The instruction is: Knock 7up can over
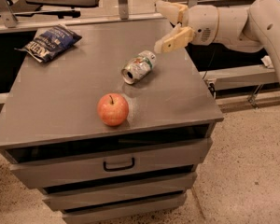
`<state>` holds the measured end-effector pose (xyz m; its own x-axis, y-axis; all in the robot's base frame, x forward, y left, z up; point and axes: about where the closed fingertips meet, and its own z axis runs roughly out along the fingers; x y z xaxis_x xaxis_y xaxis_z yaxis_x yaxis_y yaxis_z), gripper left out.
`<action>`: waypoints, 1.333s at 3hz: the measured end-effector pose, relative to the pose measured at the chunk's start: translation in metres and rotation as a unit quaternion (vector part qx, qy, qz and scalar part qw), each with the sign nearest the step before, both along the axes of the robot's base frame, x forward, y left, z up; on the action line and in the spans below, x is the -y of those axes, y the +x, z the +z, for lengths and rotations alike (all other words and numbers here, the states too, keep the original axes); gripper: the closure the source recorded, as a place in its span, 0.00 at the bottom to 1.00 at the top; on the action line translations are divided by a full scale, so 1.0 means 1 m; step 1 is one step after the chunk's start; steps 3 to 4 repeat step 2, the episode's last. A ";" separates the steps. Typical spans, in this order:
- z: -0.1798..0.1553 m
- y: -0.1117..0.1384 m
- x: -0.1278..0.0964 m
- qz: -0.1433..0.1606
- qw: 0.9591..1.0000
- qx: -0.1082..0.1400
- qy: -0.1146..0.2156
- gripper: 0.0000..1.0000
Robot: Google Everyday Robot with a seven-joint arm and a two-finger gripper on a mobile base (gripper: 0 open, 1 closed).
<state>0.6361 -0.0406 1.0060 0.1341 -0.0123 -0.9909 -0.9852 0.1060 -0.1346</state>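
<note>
The 7up can (139, 67), silver with green markings, lies on its side near the middle of the grey cabinet top (84, 106), its metal end facing front left. My gripper (164, 28) hangs above the cabinet's back right part, up and to the right of the can and apart from it. Its two tan fingers are spread open and hold nothing.
A red apple (113, 109) stands near the front edge, just in front of the can. A blue chip bag (50, 43) lies at the back left corner. The cabinet has drawers below. A rail and chair bases stand behind it.
</note>
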 end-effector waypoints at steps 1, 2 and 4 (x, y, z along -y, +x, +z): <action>-0.004 0.015 0.041 -0.039 0.997 0.035 -0.050 0.00; -0.004 0.015 0.041 -0.039 0.997 0.035 -0.050 0.00; -0.004 0.015 0.041 -0.039 0.997 0.035 -0.050 0.00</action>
